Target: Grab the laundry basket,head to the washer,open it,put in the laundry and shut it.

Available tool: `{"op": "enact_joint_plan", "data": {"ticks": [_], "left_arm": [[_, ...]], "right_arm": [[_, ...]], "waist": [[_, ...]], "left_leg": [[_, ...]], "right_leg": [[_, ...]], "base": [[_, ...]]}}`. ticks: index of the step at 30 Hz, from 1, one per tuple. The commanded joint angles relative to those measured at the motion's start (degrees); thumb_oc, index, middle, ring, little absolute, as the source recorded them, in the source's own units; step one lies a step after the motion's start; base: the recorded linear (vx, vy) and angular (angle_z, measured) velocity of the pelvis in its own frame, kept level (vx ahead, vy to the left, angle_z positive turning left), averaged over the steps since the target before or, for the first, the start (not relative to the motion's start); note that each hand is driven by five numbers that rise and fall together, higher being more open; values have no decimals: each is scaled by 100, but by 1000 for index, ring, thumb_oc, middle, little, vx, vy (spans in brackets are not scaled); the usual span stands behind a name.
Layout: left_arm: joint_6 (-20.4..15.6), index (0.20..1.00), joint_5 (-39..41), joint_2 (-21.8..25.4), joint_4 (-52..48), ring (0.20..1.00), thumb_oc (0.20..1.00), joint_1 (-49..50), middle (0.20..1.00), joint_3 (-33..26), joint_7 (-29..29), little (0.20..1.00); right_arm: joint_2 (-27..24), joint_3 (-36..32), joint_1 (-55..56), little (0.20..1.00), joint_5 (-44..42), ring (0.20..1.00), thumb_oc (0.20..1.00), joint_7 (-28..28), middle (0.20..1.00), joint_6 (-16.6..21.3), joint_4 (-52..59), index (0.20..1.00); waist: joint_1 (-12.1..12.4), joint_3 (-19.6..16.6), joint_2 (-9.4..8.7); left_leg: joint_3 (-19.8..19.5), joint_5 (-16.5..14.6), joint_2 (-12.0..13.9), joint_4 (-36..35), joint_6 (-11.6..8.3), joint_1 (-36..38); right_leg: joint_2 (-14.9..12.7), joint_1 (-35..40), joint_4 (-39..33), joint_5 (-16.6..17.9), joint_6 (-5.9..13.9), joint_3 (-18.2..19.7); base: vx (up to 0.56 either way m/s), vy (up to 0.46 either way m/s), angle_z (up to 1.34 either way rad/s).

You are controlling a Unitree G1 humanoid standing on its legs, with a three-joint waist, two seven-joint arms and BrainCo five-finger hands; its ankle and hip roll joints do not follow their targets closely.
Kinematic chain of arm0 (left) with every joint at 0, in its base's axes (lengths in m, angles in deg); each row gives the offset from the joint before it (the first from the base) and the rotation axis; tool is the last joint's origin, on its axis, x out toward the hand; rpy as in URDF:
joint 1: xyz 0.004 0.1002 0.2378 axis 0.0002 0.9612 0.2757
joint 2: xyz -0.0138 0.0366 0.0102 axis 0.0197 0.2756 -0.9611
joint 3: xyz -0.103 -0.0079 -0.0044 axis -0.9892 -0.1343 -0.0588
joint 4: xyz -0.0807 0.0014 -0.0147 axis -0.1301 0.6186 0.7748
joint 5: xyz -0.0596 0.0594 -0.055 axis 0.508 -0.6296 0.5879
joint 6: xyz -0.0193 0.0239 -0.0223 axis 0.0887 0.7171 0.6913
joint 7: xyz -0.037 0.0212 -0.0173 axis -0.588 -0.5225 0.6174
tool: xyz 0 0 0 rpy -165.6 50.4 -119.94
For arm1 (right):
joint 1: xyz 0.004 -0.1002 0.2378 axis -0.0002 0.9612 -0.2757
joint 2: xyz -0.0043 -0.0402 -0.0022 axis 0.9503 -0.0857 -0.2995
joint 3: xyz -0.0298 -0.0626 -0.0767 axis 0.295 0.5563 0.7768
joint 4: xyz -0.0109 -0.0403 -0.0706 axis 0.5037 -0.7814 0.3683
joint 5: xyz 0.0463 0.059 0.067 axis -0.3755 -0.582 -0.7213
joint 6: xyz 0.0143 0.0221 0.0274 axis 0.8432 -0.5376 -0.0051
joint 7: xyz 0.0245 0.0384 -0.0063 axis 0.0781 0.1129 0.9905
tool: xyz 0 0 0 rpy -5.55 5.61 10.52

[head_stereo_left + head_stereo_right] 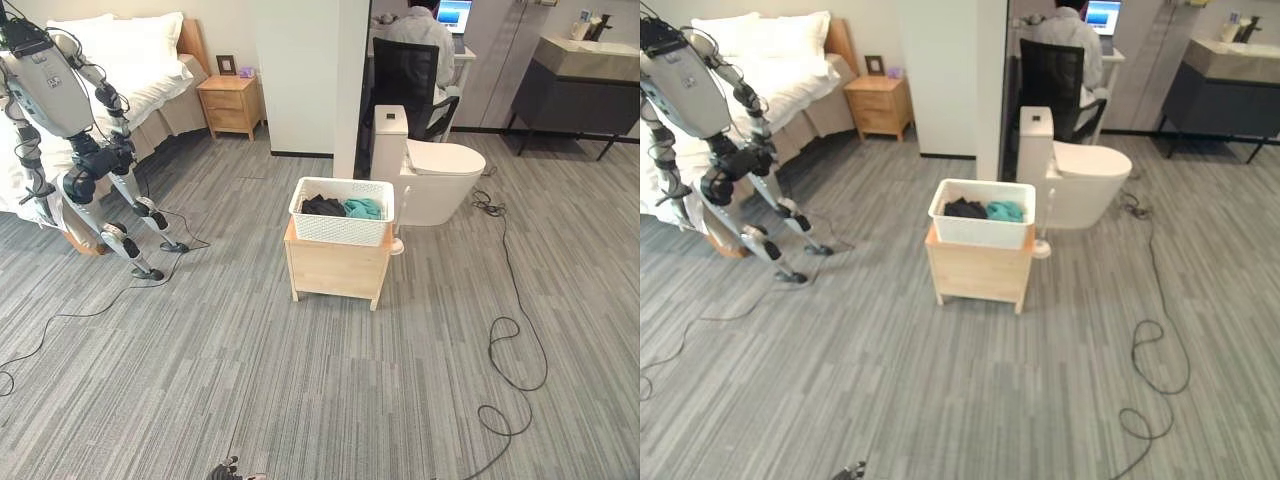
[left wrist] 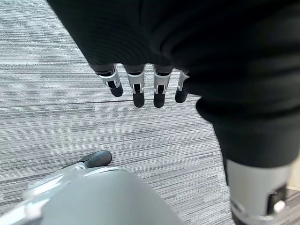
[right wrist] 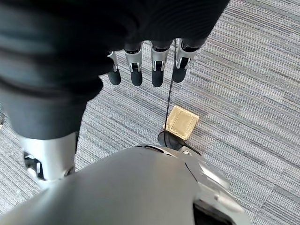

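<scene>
Left eye view: the white laundry basket (image 1: 342, 212), holding dark and teal clothes, is sitting on a wooden stand (image 1: 336, 270) far ahead, centred between both arms. Left wrist view: the left hand (image 2: 140, 84) is hanging with fingers relaxed, empty. Right wrist view: the right hand (image 3: 150, 68) is hanging likewise, touching nothing.

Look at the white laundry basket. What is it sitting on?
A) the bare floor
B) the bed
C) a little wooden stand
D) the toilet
C: the white laundry basket, with dark and teal clothes inside, rests on top of a little wooden stand on the grey carpet, just in front of the toilet.
</scene>
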Motion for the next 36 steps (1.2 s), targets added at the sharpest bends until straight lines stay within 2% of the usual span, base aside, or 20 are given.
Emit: {"op": "enact_joint_plan", "data": {"ticks": [1, 36], "left_arm": [[-219, 1000, 106, 29, 400, 1000, 1000, -336, 1000, 27, 39, 1000], [-200, 1000, 120, 16, 473, 1000, 1000, -317, 1000, -23, 55, 1000]], "right_arm": [[-79, 252, -63, 1000, -7, 1000, 1000, -66, 1000, 16, -487, 1000], [-97, 239, -57, 1000, 5, 1000, 1000, -44, 1000, 7, -517, 1000]], "waist": [[-50, -150, -241], [-63, -158, -226]], "left_leg": [[-254, 83, 317, 0, -390, -282], [-269, 86, 312, 0, -392, -280]], "right_leg": [[-882, -134, 44, 291, 682, -489], [-862, -128, 44, 260, 663, -460]], "base": [[0, 0, 0], [0, 0, 0]]}}
